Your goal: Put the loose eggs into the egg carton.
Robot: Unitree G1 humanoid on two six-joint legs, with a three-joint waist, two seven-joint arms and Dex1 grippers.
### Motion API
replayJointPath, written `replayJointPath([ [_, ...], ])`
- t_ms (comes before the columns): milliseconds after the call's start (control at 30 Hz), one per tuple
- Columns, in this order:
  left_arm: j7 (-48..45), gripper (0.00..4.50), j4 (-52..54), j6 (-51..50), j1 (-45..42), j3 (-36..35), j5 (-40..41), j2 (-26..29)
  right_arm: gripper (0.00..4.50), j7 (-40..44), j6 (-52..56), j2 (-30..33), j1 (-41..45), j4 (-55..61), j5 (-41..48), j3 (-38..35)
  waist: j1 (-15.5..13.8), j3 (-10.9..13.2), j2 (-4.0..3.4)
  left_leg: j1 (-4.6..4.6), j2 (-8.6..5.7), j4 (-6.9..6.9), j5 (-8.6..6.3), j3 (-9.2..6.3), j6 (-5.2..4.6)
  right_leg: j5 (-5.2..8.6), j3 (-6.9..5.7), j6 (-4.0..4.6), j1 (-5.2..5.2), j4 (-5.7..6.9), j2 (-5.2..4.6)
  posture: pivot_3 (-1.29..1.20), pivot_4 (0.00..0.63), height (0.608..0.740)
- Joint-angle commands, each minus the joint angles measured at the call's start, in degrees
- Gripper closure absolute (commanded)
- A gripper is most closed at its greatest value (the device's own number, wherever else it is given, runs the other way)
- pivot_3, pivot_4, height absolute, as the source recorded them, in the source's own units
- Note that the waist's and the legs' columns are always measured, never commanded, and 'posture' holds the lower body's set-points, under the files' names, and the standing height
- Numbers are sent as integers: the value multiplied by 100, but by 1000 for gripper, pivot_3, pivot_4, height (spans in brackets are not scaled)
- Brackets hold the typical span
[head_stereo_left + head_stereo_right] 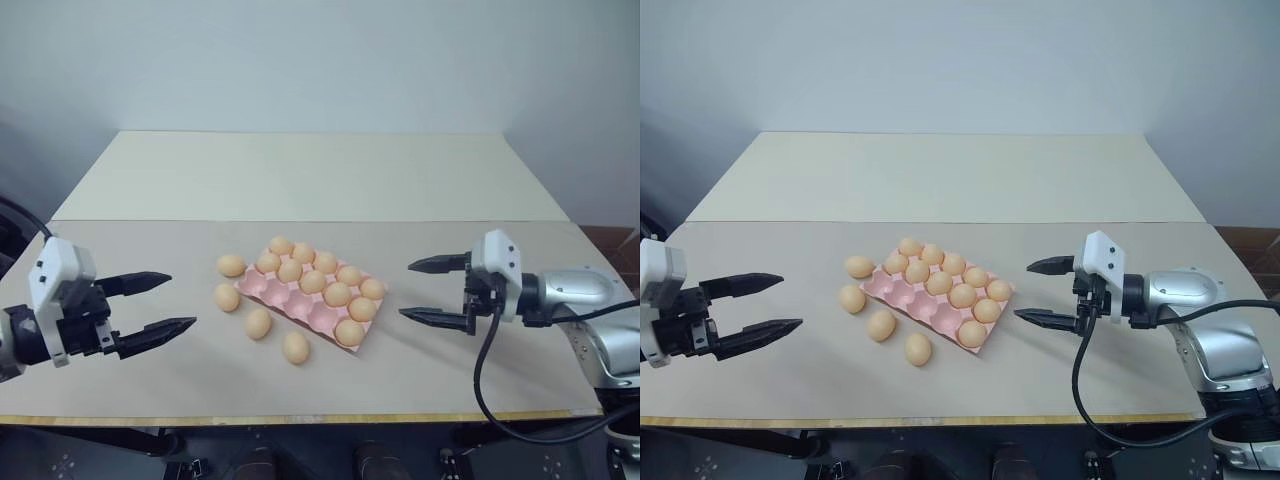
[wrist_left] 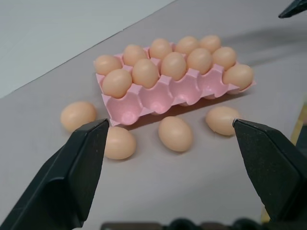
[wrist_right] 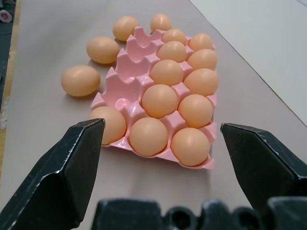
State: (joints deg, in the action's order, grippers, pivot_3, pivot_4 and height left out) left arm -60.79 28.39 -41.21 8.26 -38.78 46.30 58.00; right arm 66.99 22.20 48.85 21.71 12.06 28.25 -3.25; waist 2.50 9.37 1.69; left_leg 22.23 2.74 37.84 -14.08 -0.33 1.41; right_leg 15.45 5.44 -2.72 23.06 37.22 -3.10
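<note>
Egg carton [image 1: 300, 296]: pink moulded tray, lidless, set at a slant near the middle of the table [image 1: 150, 380]; two far rows filled, near row holding one egg at its right end, the other near cups bare. Loose eggs [image 1: 258, 323]: four, tan-orange, lying on the table along the carton's left and near sides, each apart from its neighbours. Handling, as judged: light, smooth, rigid yet brittle shells, prone to roll and to slip from hard fingers; best taken across the short middle with a gentle squeeze and lowered blunt end down into a cup. Left gripper [image 1: 158, 305]: spread wide, empty, hovering left of the eggs. Right gripper [image 1: 432, 291]: spread wide, empty, hovering right of the carton. Obscured: cup bottoms beneath seated eggs; whether any shell is cracked cannot be made out.
</note>
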Motion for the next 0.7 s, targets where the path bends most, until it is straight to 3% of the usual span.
replayJointPath([
  [33, -136, 12, 65, 216, -110, 117, 44, -18, 0, 165, -3, 242, 236, 57, 57, -175, 0, 0, 0, 0, 0, 0, 0, 0, 0, 0, 0, 0, 0, 0, 0, 0, 150, 740],
  [367, -463, 12, -337, 340, -649, 872, -79, 155, 0, -10, 75, 256, -161, 616, 122, -227, -18, 0, 0, 3, 0, 1, 0, -2, 0, 0, -2, 0, 0, 0, 0, 0, 150, 740],
  [700, -868, 12, -465, 708, -1355, 2083, -390, 60, 0, -122, 77, 140, -187, 841, 139, -127, -3, 0, 0, 4, 0, 1, 0, -1, 0, 0, 0, -1, 2, 0, 1, 0, 150, 740],
])
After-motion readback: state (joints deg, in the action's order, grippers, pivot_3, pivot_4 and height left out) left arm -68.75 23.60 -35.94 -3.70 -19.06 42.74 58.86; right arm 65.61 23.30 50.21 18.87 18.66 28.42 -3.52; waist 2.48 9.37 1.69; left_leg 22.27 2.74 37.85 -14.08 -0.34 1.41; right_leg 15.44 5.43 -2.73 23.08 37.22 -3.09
